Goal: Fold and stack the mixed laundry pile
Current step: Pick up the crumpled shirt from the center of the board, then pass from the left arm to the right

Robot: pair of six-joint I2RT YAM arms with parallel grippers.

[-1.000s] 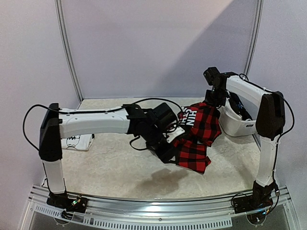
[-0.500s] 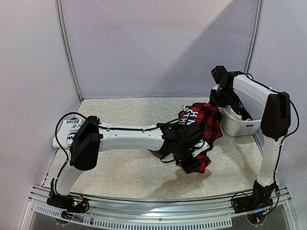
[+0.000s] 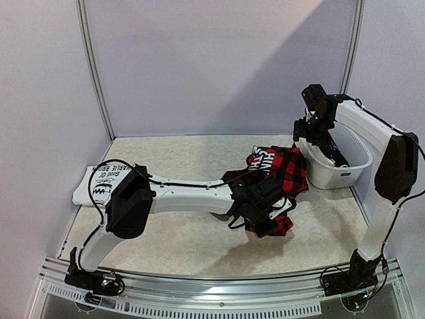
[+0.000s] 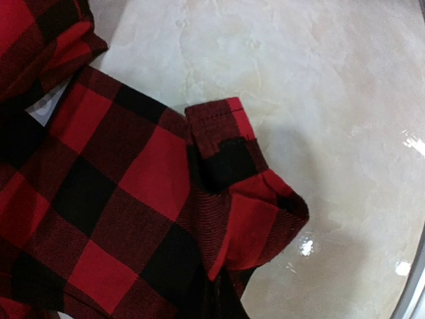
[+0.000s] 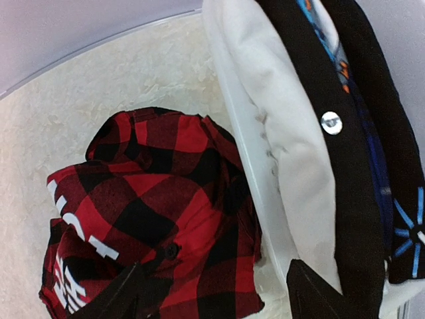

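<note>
The red-black plaid garment (image 3: 282, 171) with white lettering lies crumpled on the table beside the white tub, and fills the left of the right wrist view as the plaid garment (image 5: 166, 212). My left gripper (image 3: 268, 216) is low over its near edge and shut on the plaid cloth (image 4: 133, 199), which bunches toward the jaws; the fingers themselves are hidden. My right gripper (image 3: 311, 130) hangs open above the tub's left rim, with nothing between its dark fingertips (image 5: 129, 292). A white T-shirt (image 3: 99, 184) with black print lies flat at the far left.
The white plastic tub (image 3: 347, 174) stands at the right edge and holds dark garments (image 3: 332, 151); a white cloth (image 5: 292, 133) and a black piece with blue marks (image 5: 375, 146) drape over the tub's rim (image 5: 242, 173). Walls close in the speckled table (image 3: 179, 236).
My right gripper opened, let go of the plaid garment and drew up and right toward the tub. The garment sank onto the table. My left arm reached right, lowered and shut on its near edge.
</note>
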